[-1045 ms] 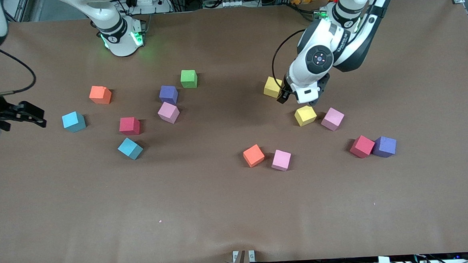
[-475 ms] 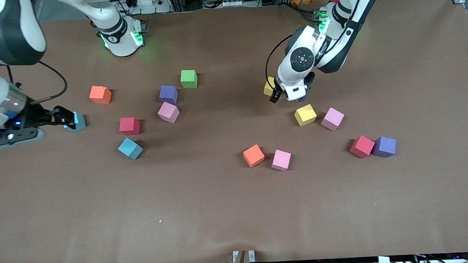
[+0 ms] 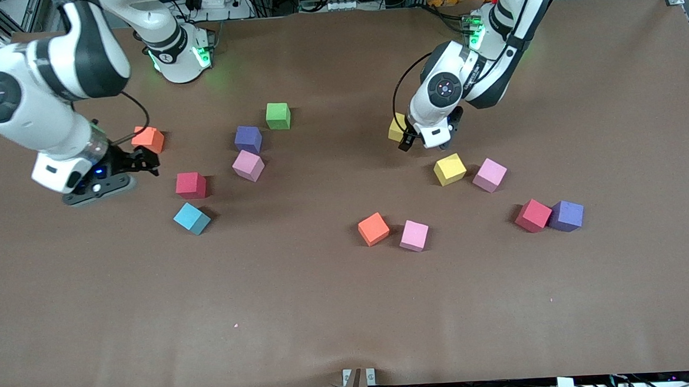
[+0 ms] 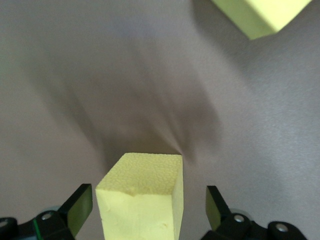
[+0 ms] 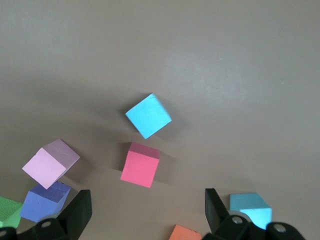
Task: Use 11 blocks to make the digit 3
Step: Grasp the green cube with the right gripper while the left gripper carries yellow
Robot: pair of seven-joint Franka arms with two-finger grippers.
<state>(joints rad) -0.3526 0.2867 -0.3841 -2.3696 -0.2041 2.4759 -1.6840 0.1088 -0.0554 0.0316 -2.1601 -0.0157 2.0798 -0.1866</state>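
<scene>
The blocks lie scattered on the brown table, and no digit 3 shows. My left gripper point(image 3: 411, 141) is open and low around a yellow block point(image 3: 396, 127), which sits between its fingers with gaps on both sides in the left wrist view point(image 4: 142, 195). A second yellow block point(image 3: 449, 169) and a pink one point(image 3: 489, 174) lie nearer the camera. My right gripper point(image 3: 144, 161) is open and empty over the table between an orange block point(image 3: 148, 139) and a red block point(image 3: 191, 185). Its hand hides one cyan block, which shows in the right wrist view point(image 5: 251, 209).
Toward the right arm's end lie a cyan block point(image 3: 191, 218), a pink point(image 3: 247, 165), a purple point(image 3: 248, 139) and a green point(image 3: 278, 115). Nearer the camera lie an orange point(image 3: 373, 228) and a pink point(image 3: 414, 235); a red point(image 3: 532, 215) touches a purple point(image 3: 566, 215).
My right arm has swung in from the table's end over the cyan block toward the orange and red blocks. My left gripper has come down around the farther yellow block.
</scene>
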